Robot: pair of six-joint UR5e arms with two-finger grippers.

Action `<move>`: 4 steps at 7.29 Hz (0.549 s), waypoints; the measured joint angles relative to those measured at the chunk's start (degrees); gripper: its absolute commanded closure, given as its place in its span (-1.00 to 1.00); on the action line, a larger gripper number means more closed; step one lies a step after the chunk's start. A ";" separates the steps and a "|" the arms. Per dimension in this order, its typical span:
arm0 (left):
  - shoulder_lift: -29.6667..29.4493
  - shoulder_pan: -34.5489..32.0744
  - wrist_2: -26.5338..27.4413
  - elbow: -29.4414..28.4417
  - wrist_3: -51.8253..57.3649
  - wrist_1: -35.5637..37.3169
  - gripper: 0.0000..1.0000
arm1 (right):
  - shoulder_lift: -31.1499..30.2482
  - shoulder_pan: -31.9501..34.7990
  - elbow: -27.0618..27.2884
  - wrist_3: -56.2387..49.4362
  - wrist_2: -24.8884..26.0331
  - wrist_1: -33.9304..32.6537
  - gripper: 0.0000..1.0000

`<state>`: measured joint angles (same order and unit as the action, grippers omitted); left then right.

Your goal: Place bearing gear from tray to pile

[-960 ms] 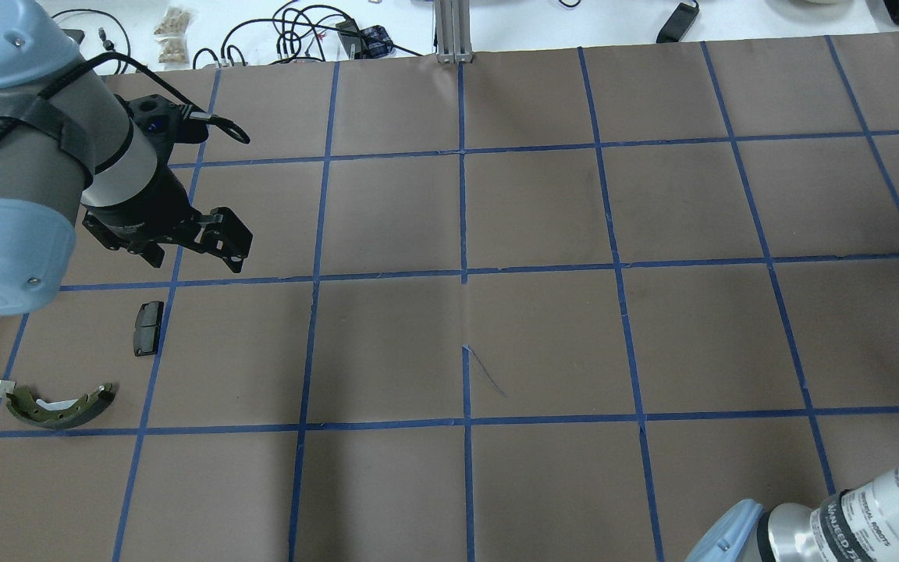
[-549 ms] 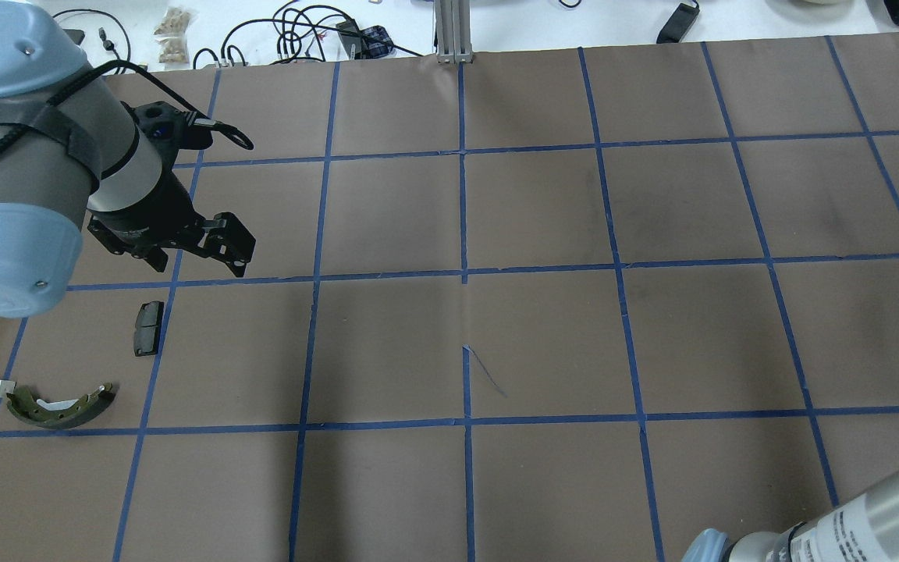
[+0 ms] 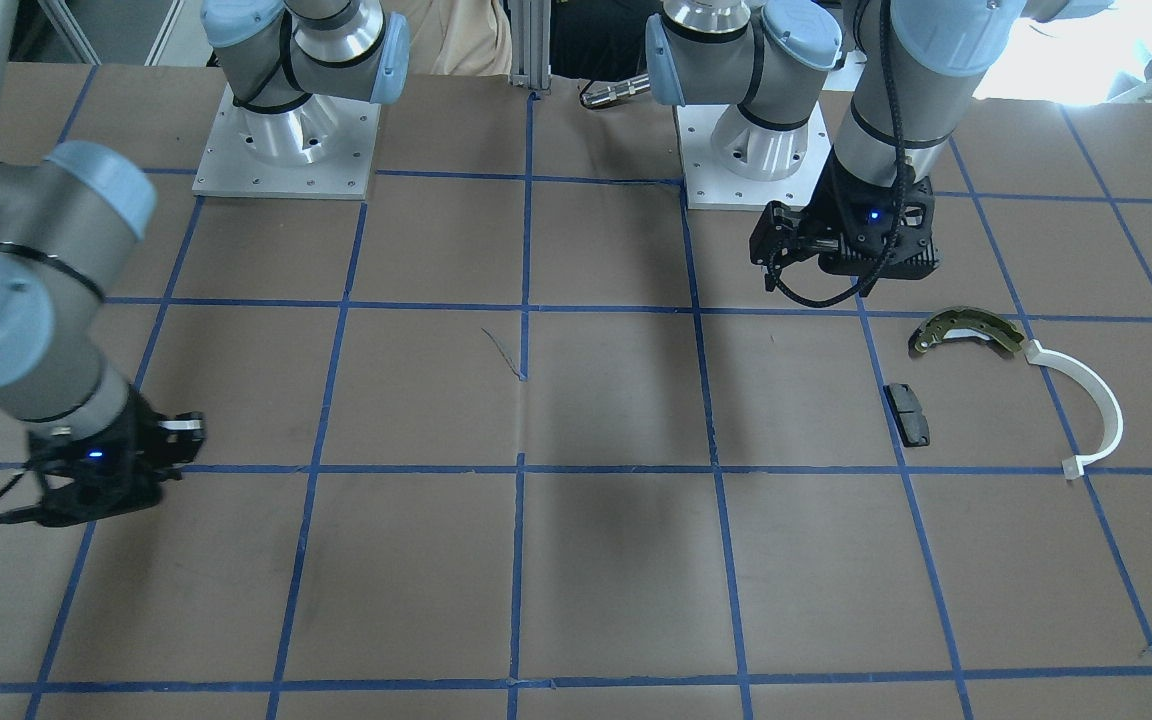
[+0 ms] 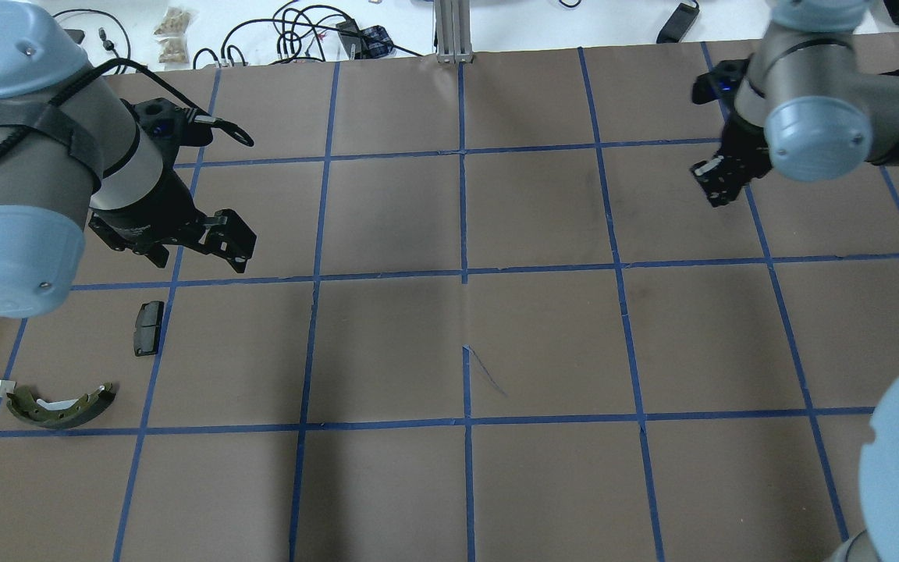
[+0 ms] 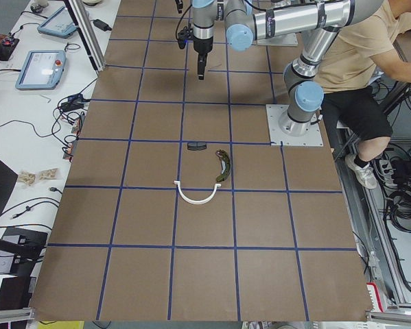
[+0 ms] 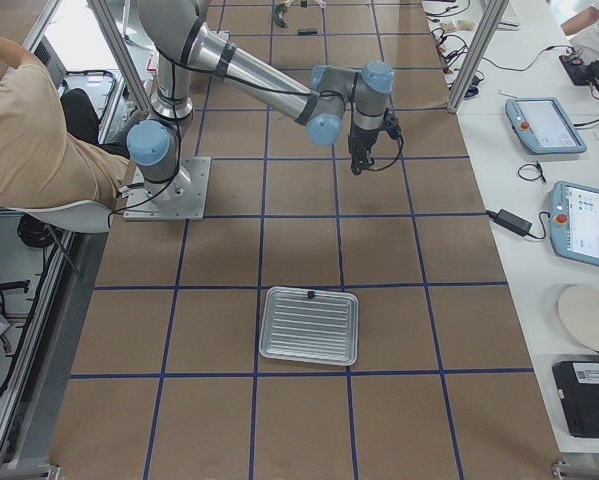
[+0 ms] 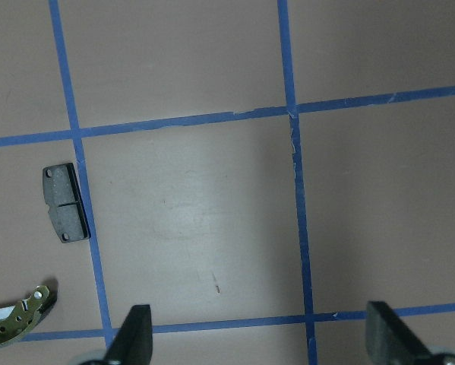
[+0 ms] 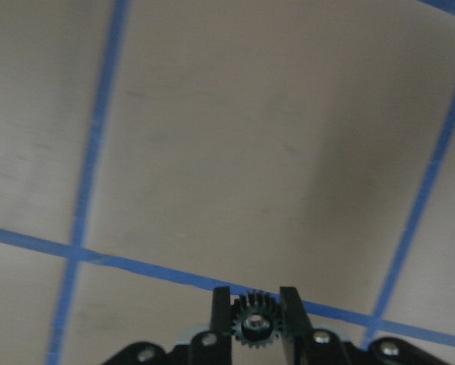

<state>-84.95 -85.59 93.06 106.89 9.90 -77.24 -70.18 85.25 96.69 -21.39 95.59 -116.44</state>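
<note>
Brown table (image 4: pixel 543 336), blue tape grid (image 4: pixel 463 273); white bench (image 6: pixel 534 285) alongside, tablet (image 6: pixel 547 125) on it.

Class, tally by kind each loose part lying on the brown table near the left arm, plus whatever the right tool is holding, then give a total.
olive-and-silver curved brake shoe: 1
white plastic arc: 1
small black rectangular pad: 1
small black toothed gear, held in the right tool: 1
Total: 4

Shiny ribbed metal tray (image 6: pixel 309 335), white plastic arc (image 3: pixel 1116 415), matt tabletop (image 4: pixel 543 336)
</note>
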 measured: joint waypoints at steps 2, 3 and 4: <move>-0.01 0.05 0.06 0.38 -0.03 0.51 -1.00 | -0.35 13.79 0.38 16.96 -1.02 -0.27 1.00; 0.06 0.06 0.08 0.89 -0.05 0.58 -1.00 | 0.39 19.48 0.57 25.68 -2.45 -0.52 1.00; 0.30 0.07 0.14 1.46 -0.05 0.62 -1.00 | 1.40 24.02 0.75 32.99 -3.99 -0.72 1.00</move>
<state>-84.65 -85.52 93.20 108.35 9.85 -76.62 -68.78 109.28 97.44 11.60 91.60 -117.16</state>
